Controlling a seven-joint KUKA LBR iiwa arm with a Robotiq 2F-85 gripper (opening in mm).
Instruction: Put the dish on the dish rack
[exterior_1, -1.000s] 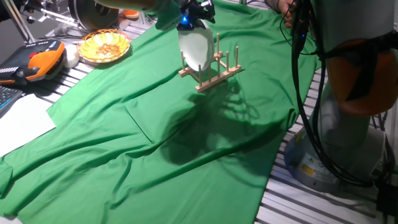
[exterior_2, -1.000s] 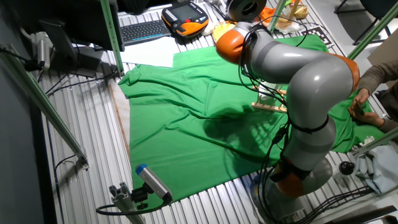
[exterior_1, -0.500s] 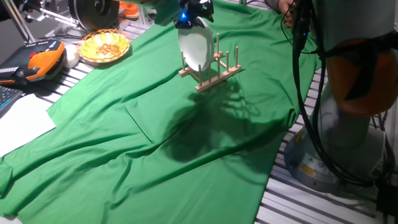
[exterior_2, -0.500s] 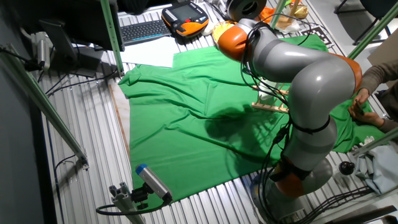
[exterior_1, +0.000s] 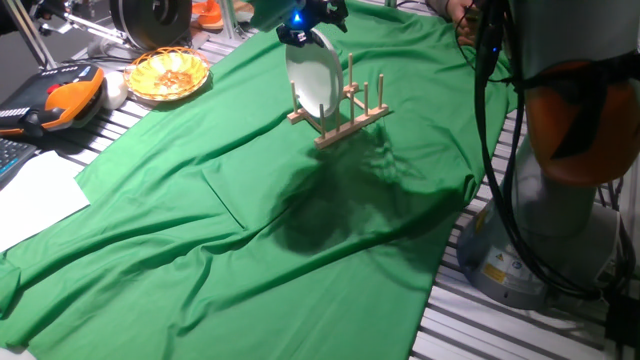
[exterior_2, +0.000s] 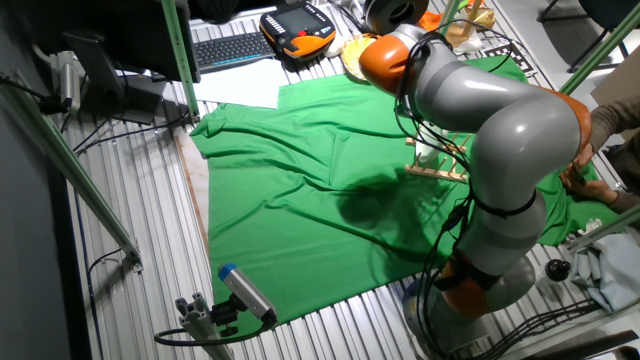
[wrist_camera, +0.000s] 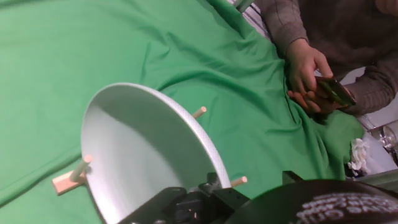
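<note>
Gripper (exterior_1: 312, 17) lifted a little since a second ago, now just above the dish (exterior_1: 314, 78) rim; fingers half open and still opening, releasing the dish; dish standing on edge between the pegs of the dish rack (exterior_1: 342, 112) on the green cloth (exterior_1: 250, 200), probably placed; plain white, shallow, intact.

One dish (exterior_1: 315, 78) stands on edge in one dish rack (exterior_1: 345, 112). The rack shows perhaps four free upright pegs from the fixed view, though the plate hides others. One green cloth (exterior_1: 250, 220) covers the bench. One woven basket (exterior_1: 167, 72) of food sits at the cloth's far corner. One orange handheld pendant (exterior_1: 62, 100) lies beside one keyboard (exterior_2: 230, 48). One person's pair of hands (wrist_camera: 305, 68) holds one phone (wrist_camera: 334, 91).
</note>
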